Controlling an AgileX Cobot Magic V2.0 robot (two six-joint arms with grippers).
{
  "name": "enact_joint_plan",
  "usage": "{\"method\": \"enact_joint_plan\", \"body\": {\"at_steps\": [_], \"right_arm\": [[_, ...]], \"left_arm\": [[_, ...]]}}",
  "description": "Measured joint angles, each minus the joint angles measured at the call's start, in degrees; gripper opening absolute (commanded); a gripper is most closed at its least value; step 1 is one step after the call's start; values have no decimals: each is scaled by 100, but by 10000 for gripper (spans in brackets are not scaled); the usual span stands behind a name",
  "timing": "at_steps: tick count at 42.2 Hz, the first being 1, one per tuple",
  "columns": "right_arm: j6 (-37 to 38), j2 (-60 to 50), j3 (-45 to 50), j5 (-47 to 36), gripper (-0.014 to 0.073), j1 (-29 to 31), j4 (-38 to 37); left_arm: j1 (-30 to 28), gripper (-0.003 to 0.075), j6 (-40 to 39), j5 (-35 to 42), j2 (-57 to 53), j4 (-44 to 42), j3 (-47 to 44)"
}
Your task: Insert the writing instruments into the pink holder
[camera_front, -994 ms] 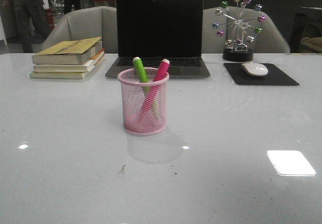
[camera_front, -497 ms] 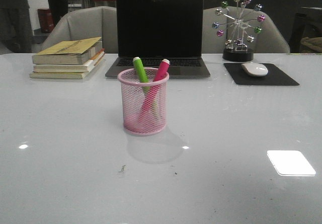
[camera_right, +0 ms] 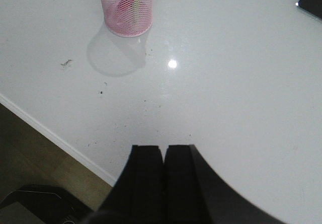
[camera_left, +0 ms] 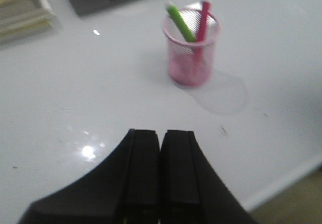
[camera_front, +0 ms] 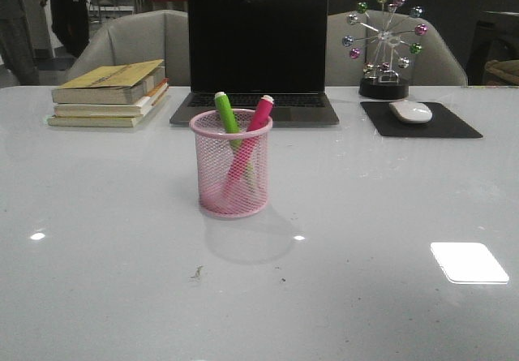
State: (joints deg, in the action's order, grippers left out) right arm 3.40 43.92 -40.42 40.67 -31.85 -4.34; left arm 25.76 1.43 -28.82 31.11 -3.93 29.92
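Since both markers were already standing in the pink holder (camera_front: 231, 166), the task was judged to be at its end, with no insertion step left in hand. The holder was seen upright on the white counter (camera_front: 389, 215), a little left of centre in the front view and just in front of the laptop (camera_front: 257, 53). Two writing instruments were counted: one green marker (camera_front: 226, 113) leaning toward the upper left and one magenta marker (camera_front: 259, 114) leaning toward the upper right, their bodies crossed inside the mesh and their capped ends raised above the rim. One holder was counted, and no loose marker was seen on the counter.

The left hand (camera_left: 160, 143) was seen low in its wrist view with its jaws pressed together and nothing between them, well apart from the holder. The right hand (camera_right: 163, 156) was likewise closed and empty, near the counter's edge.

Little was judged to be called for next beyond the arms being kept clear, so that the light holder would not be knocked.
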Motion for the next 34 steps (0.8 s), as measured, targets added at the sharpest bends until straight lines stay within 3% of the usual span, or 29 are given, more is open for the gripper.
{"method": "enact_joint_plan", "body": {"at_steps": [8, 16, 34], "right_arm": [[0, 0, 0, 0, 58, 0, 0], [0, 0, 0, 0, 58, 0, 0], [0, 0, 0, -13, 58, 0, 0]], "left_arm": [[-1238, 92, 0, 1746, -1398, 212, -1489], [-2130, 92, 0, 2427, -2678, 752, -2652], [-2331, 92, 0, 2882, -3140, 850, -3044]]}}
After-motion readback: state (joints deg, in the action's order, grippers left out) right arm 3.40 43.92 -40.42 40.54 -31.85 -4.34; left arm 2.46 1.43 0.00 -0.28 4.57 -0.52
